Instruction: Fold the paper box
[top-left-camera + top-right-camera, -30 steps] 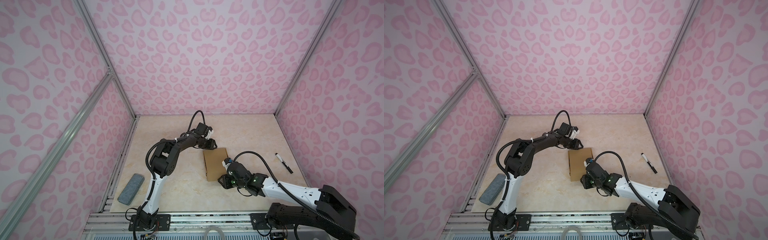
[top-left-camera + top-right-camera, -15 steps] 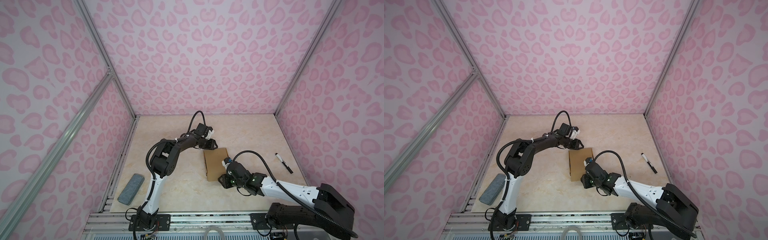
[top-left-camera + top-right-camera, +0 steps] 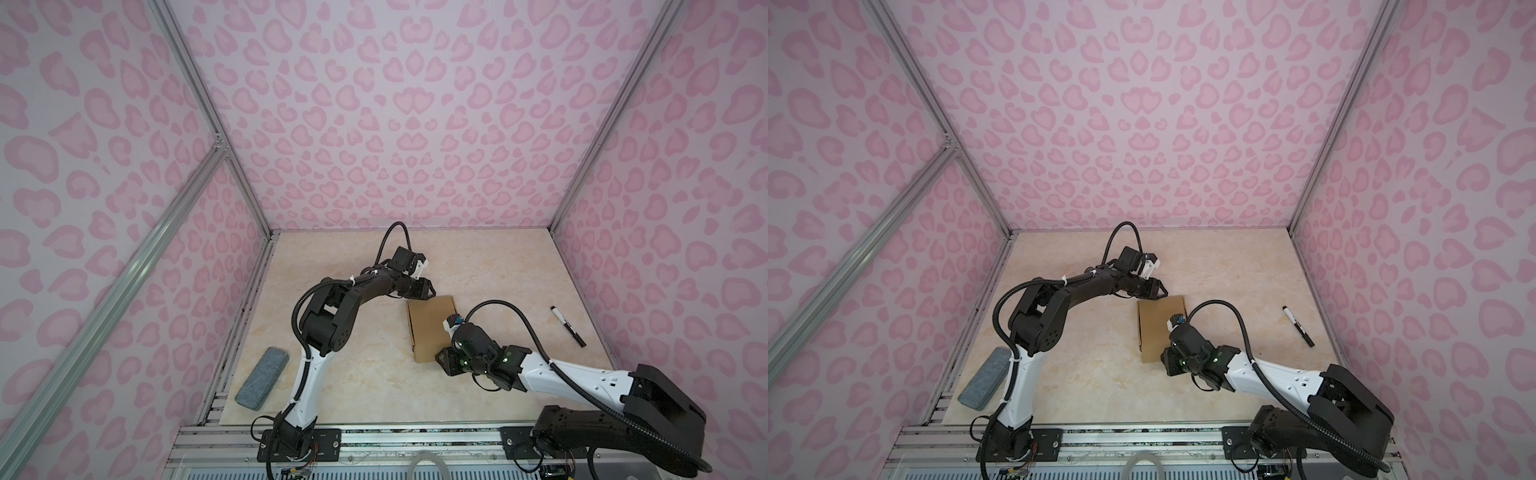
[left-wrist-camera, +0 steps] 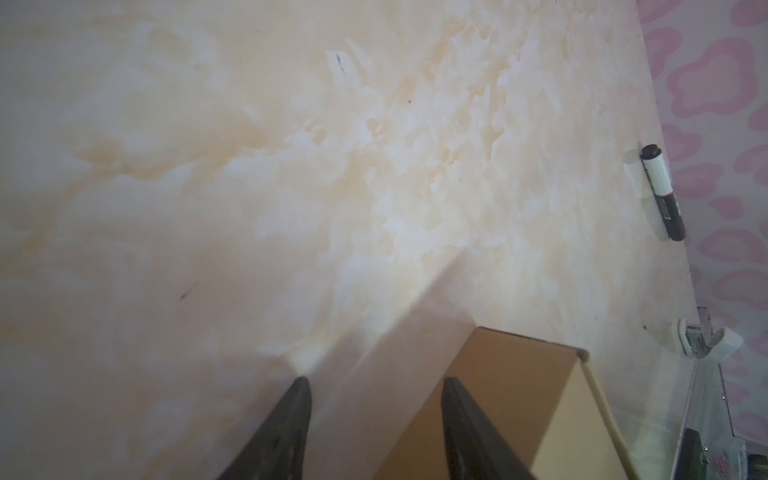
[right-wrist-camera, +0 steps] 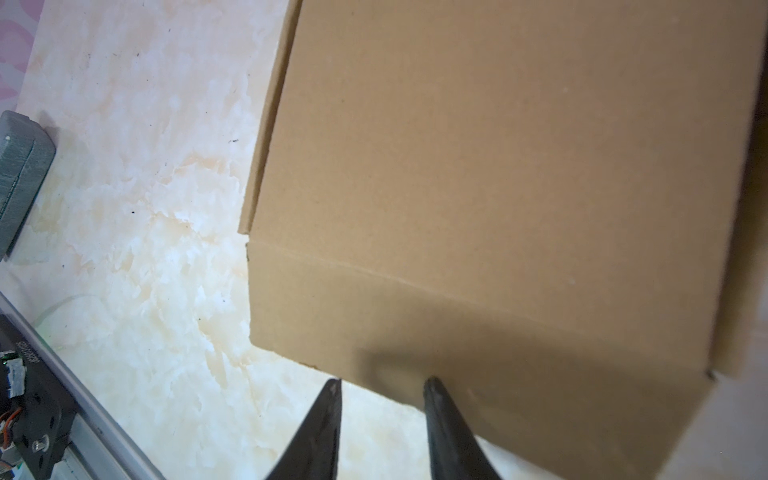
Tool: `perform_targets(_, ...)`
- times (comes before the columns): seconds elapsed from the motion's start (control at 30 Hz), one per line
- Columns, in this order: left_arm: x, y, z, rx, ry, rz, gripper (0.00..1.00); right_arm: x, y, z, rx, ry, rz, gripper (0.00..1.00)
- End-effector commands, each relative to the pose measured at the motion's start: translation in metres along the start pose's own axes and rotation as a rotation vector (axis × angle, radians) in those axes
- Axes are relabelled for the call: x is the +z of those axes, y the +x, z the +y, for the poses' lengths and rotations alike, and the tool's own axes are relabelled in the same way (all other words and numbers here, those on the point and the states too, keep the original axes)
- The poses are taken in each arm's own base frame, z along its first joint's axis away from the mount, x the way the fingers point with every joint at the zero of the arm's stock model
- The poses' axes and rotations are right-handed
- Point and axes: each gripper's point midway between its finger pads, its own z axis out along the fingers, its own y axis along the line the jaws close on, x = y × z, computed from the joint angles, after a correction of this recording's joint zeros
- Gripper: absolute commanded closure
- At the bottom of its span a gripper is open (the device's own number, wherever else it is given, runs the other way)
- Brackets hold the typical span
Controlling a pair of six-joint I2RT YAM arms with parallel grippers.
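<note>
The paper box (image 3: 430,326) lies flat mid-worktop (image 3: 361,374), between both claws. The left claw (image 4: 376,384) is at its far end, jaws parted, gripping nothing. The right claw (image 5: 382,384) is at its near end, jaws narrowly parted, nothing clamped.

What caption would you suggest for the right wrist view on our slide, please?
Right gripper, jaws open, poised at the near edge of the brown paper box on the marble-patterned table.
</note>
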Motion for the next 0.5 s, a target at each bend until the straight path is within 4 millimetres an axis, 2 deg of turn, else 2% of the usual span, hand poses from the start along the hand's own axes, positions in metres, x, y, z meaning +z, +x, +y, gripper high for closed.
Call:
perform_targets(0.0, 0.0055, 0.0525, 0.0209, -0.091, -0.092, 0.176, 0.46, 0.0028, -0.0038, -0.0025, -0.008, 0.011, -0.027, 0.63)
perform_targets(0.47, 0.0047, 0.0534, 0.0194, -0.086, -0.087, 0.174, 0.46, 0.0096, -0.0054, -0.0035, -0.016, 0.012, -0.037, 0.64)
